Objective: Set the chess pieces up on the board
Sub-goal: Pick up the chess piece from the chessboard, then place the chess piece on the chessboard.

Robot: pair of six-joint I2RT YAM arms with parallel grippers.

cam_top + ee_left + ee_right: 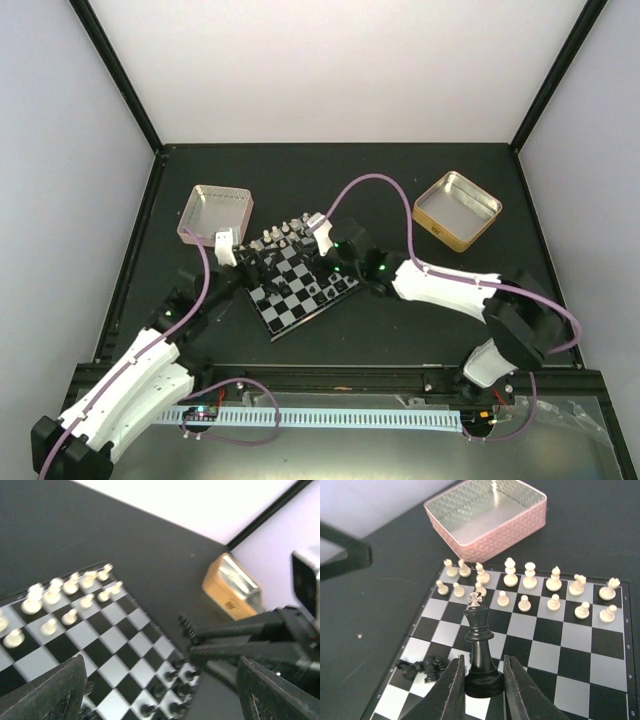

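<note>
Pink tin (pixel 490 541) beside board (pixel 542 652), open-topped

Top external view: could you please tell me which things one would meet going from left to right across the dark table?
pink tin → board → gold tin

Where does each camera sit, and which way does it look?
Top: above and behind the arms, looking down at the board; both arms show.
Left wrist: left arm, facing the gold tin across the board; open left gripper below.
Right wrist: right arm, facing the pink tin; right gripper grips the black king.
Shared by both wrists: white pieces.
</note>
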